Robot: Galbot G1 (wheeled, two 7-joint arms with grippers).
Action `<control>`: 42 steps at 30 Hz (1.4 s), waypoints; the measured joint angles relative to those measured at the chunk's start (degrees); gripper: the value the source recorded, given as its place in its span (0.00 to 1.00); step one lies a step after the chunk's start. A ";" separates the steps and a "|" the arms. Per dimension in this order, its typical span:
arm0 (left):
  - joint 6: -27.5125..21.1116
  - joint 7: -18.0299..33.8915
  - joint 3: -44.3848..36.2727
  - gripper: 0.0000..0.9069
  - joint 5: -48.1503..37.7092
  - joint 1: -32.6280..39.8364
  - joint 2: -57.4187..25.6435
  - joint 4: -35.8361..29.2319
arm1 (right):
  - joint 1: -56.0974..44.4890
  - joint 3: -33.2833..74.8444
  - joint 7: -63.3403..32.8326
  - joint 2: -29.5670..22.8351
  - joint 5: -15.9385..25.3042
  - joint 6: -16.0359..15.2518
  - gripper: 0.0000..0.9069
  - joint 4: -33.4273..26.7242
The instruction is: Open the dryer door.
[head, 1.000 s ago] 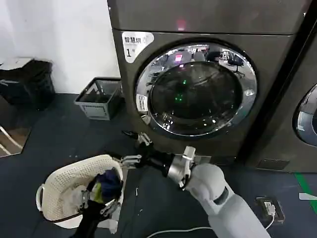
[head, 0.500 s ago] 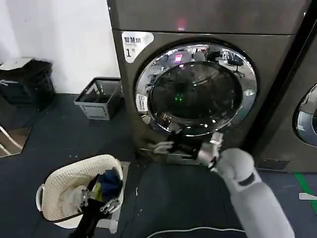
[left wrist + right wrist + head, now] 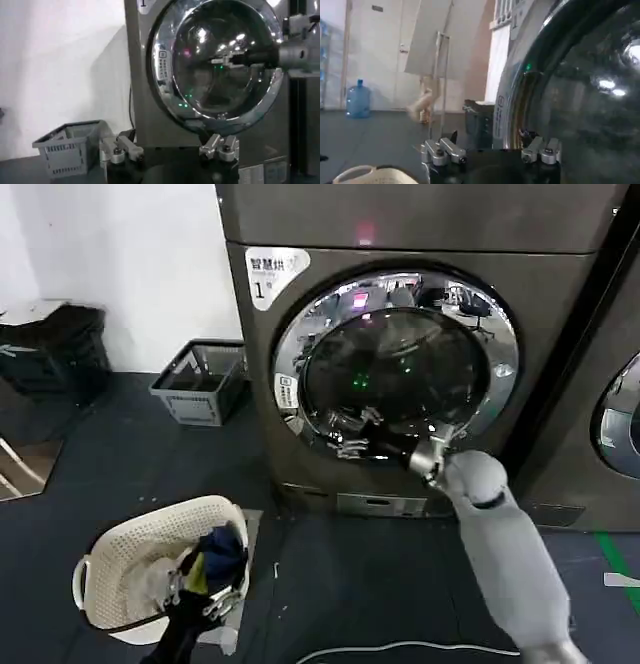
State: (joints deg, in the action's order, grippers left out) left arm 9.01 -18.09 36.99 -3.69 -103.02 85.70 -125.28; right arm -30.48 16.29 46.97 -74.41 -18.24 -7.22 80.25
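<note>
Head view, going left from the dryer (image 3: 420, 224): my left hand (image 3: 205, 584) hangs low over the laundry basket (image 3: 110, 559) on the floor, its fingers spread and holding nothing. On the dryer itself, the door (image 3: 395, 364) sits shut, flush in its front. My right hand (image 3: 350, 434) has moved across in the last second and now rests against the lower-left rim of the door, fingers parted, gripping nothing. I judge it is only now within reach of the rim, so the pull has not begun.

Grey-brown dryer (image 3: 560, 294), chrome-ringed dark glass dryer door (image 3: 395, 364), white basket (image 3: 130, 554).
</note>
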 joint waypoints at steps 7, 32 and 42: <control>-0.43 0.48 -0.61 1.00 0.66 -0.24 0.52 0.30 | 2.60 -1.80 -1.07 -1.74 0.98 1.85 1.00 -3.98; -1.88 0.22 -0.67 1.00 -0.77 -0.24 0.26 0.47 | 8.99 -7.08 -0.94 -5.59 0.28 2.01 1.00 -11.59; -4.26 -0.36 -0.02 1.00 -2.76 1.29 -1.07 0.45 | 7.17 -6.16 7.28 -3.88 -2.91 -2.27 1.00 -8.66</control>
State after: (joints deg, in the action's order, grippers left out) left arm 4.75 -18.45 36.97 -6.46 -101.73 84.63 -124.83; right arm -23.31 10.14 54.26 -78.29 -21.15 -9.49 71.59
